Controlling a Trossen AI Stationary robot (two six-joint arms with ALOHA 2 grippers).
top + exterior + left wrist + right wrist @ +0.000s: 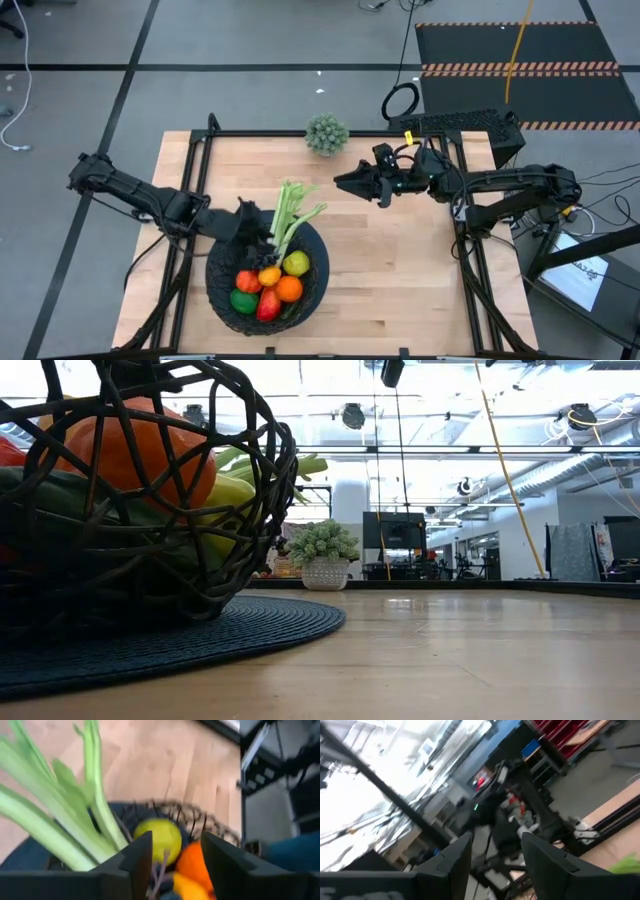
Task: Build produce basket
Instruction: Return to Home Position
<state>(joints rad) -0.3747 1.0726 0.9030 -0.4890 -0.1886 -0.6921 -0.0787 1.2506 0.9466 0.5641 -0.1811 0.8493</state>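
Observation:
The black woven basket (318,262) stands on a dark round mat (230,630) near the table's near edge. Inside it lie a celery stalk (290,212) that sticks out over the far rim, a yellow-green fruit (296,263), an orange (289,288), a tomato (248,281), a lime (243,300) and a red mango (268,305). My left gripper (252,226) is open at the basket's far-left rim; in its wrist view the left gripper (176,857) frames the yellow-green fruit (160,837) and the orange. My right gripper (345,182) hangs open above the bare table, right of the basket, pointing left.
A spiky grey-green ball plant (326,134) in a white pot (324,573) stands at the table's far edge. Bare wood (400,270) lies right of the basket. A black case (470,125) sits at the far right corner.

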